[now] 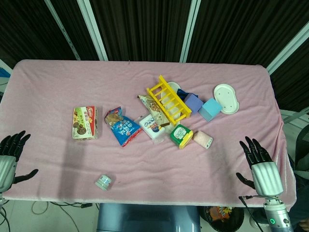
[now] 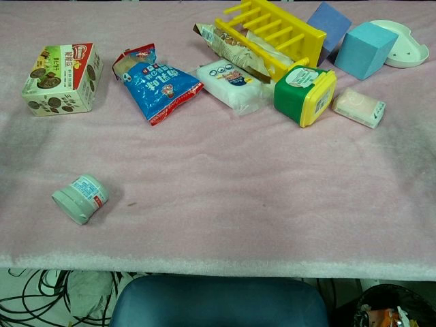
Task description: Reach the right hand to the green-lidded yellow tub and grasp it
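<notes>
Head view: both hands showed at the near edge of the table [image 1: 58, 92], which was covered with a pink cloth.
Right hand [image 1: 258, 162]: hovered at the near right corner, fingers spread wide and pointing toward the far edge, holding nothing, well apart from the tub.
Left hand [image 1: 10, 157]: sat at the near left corner, fingers apart, holding nothing.
Tub [image 1: 181, 136]: the green-lidded yellow tub lay on its side right of the table's middle, lid facing the far left; in the chest view [image 2: 305, 95] its white label showed on the lid.
Rack [image 1: 168, 99]: a yellow slatted rack lay tipped just behind the tub, toward the far edge.
Pink bar [image 1: 203, 139]: a wrapped pink bar lay just beside the tub on its right.
White pack [image 1: 152, 125]: a white packet lay just left of the tub.
Blue bag [image 1: 123, 126]: a blue and red snack bag lay left of the white packet.
Box [image 1: 85, 123]: a biscuit box stood toward the left edge.
Small jar [image 1: 103, 181]: a pale green jar lay on its side near the near edge, left of middle.
Blocks: a light blue block [image 1: 209, 109] and a purple block [image 1: 193, 102] sat right of the rack.
Dish [image 1: 227, 98]: a white oval dish lay toward the far right corner.
</notes>
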`<control>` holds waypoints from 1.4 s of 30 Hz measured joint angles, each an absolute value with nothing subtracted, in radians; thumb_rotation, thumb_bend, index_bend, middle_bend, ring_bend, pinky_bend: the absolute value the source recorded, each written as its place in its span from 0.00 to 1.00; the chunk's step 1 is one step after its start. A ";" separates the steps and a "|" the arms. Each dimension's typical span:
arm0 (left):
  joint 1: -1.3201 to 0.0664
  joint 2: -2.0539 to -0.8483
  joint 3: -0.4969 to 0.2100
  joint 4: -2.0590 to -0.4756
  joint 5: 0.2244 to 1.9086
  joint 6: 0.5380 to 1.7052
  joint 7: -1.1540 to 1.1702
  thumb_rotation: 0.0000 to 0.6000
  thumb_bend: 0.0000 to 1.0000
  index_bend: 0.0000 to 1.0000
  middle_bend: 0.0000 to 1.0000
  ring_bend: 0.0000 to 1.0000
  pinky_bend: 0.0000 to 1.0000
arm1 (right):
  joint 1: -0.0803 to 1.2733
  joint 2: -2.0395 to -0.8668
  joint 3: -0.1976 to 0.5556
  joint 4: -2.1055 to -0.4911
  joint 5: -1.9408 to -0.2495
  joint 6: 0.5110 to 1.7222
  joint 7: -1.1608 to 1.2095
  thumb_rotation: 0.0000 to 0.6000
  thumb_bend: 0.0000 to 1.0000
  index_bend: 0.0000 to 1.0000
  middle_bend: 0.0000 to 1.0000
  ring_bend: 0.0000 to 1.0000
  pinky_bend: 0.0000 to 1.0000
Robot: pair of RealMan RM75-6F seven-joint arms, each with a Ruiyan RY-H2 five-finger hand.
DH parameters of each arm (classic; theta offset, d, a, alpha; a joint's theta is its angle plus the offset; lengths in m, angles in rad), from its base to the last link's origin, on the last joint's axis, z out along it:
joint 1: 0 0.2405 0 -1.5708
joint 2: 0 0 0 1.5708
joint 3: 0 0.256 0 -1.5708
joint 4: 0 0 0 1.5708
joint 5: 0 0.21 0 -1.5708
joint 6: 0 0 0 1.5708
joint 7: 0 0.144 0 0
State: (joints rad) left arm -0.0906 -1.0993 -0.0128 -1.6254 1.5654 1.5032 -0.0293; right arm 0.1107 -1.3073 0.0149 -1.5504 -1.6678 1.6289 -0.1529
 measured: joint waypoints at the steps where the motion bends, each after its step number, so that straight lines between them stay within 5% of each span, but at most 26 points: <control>1: -0.091 -1.099 -0.013 -1.626 1.565 1.503 -0.029 1.00 0.00 0.00 0.00 0.00 0.00 | 0.111 -1.307 0.016 -1.551 -1.666 1.627 -0.153 1.00 0.14 0.00 0.00 0.00 0.22; 22: -0.090 -1.099 -0.015 -1.629 1.558 1.502 -0.033 1.00 0.00 0.00 0.00 0.00 0.00 | 0.156 -1.287 0.028 -1.589 -1.704 1.558 -0.188 1.00 0.14 0.00 0.00 0.00 0.22; 33: -0.099 -1.101 -0.020 -1.631 1.536 1.477 -0.036 1.00 0.00 0.00 0.00 0.00 0.00 | 0.353 -1.272 0.107 -1.615 -1.685 1.288 -0.271 1.00 0.14 0.00 0.00 0.00 0.22; 42: -0.103 -1.095 -0.023 -1.641 1.516 1.458 -0.048 1.00 0.00 0.00 0.00 0.00 0.00 | 0.564 -1.386 0.194 -1.513 -1.599 1.053 -0.341 1.00 0.13 0.00 0.00 0.00 0.22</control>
